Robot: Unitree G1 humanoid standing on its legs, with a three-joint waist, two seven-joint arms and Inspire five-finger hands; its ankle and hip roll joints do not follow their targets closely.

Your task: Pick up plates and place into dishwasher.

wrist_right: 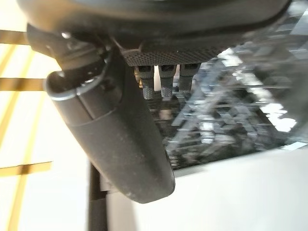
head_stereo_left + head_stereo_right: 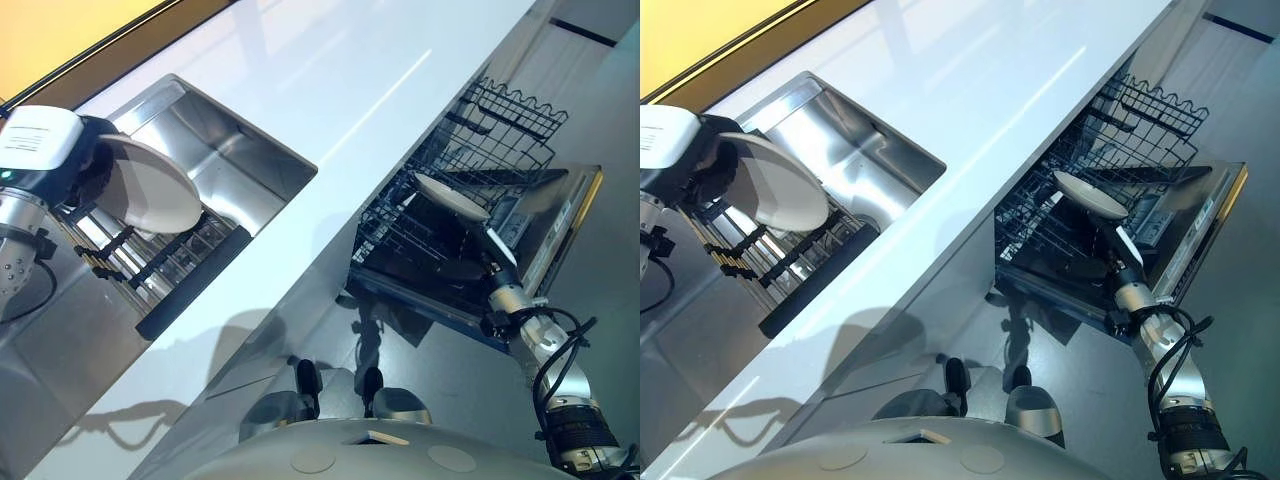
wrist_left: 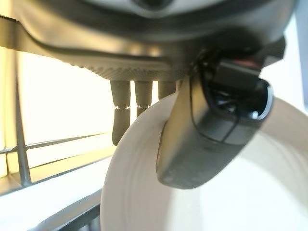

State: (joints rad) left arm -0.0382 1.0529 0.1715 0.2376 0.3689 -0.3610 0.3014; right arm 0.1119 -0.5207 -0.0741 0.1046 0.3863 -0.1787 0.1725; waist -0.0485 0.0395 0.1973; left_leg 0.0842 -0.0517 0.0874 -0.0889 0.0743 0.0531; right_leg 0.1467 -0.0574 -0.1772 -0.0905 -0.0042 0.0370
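A white plate (image 2: 150, 185) is held on edge above the black drying rack (image 2: 175, 262) beside the sink. My left hand (image 2: 85, 172) is shut on it, with the thumb (image 3: 207, 139) over the plate's face (image 3: 139, 192) and the fingers (image 3: 122, 108) behind its rim. A second white plate (image 2: 450, 194) is tilted over the dishwasher's pulled-out lower basket (image 2: 395, 245). My right hand (image 2: 480, 240) is open beside that plate. In the right wrist view the hand is empty, and the basket wires (image 1: 226, 110) show past the fingers.
A steel sink (image 2: 235, 150) is set in the long white counter (image 2: 380, 80). The dishwasher door (image 2: 560, 225) lies open toward the floor. An upper wire basket (image 2: 510, 112) stands pulled out beyond the lower one.
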